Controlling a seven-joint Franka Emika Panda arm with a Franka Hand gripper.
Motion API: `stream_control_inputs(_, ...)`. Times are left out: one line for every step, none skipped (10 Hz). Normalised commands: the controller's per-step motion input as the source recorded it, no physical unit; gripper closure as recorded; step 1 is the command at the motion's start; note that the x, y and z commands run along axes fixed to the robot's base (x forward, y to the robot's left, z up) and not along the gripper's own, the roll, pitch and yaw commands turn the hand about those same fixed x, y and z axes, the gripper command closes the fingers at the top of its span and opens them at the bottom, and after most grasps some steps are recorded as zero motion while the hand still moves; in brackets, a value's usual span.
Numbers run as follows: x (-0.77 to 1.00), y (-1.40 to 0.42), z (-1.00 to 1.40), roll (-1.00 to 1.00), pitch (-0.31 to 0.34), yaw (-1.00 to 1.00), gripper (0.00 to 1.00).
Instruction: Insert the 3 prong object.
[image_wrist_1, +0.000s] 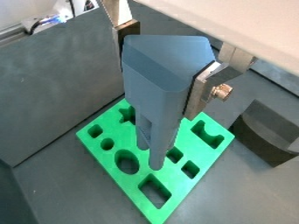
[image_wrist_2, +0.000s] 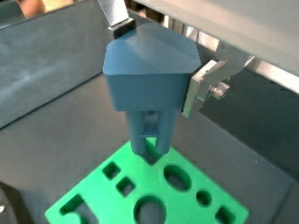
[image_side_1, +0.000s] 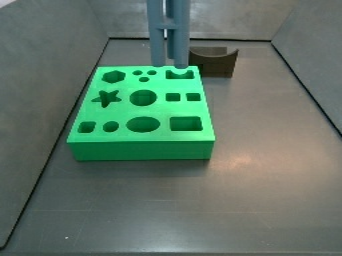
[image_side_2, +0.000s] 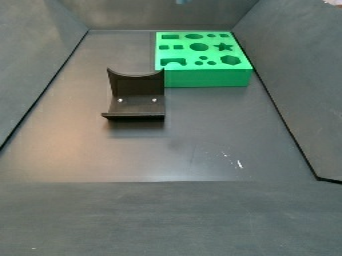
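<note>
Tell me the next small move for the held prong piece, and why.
Probably a small sideways correction before lowering. The gripper holds the blue 3 prong object upright, and in a side view its prongs hang at the back edge of the green block; whether they match a cutout I cannot tell.

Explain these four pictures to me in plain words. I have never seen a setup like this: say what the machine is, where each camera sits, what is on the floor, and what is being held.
This is a robot arm with a two-fingered claw at its end. Two pictures come from cameras mounted on the arm's wrist, looking down past the claw. The other two come from cameras fixed beside the table.

On the dark floor lies a green block with cut-out holes of different shapes, such as a star, circles and squares. Nearby stands the fixture, a dark bracket that is part of the rig.

The claw holds a blue-grey 3 prong object; a silver finger presses its side. In a side view its prongs hang down over the block's far edge, close to a hole there. Whether the tips have entered it, I cannot tell.
</note>
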Motion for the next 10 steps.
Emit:
stream_control_inputs(-0.32,0.69,-0.33,0.08,-0.016,-0.25,1.0)
stream_control_inputs(-0.37,0.65,-0.35,0.07,-0.019,-0.3,1.0)
stream_control_inputs(-0.31,0.52,-0.34,0.03,-0.026,-0.48,1.0)
stream_control_inputs(-0.21,0.33,-0.23,0.01,-0.081,-0.68,1.0)
stream_control_inputs(0.06,0.07,0.0,0.0,-0.149,-0.99,1.0)
stream_control_inputs(0.07,0.06,0.0,0.0,-0.14,-1.0,1.0)
stream_control_inputs(0.07,0.06,0.0,0.0,-0.139,-1.0,1.0)
stream_control_inputs(0.15,0.15,-0.01,0.0,-0.096,-0.92,1.0)
stream_control_inputs(0.0,0.52,-0.06,0.0,-0.077,-0.53,1.0)
stream_control_inputs(0.0,0.54,-0.06,0.0,-0.076,-0.52,1.0)
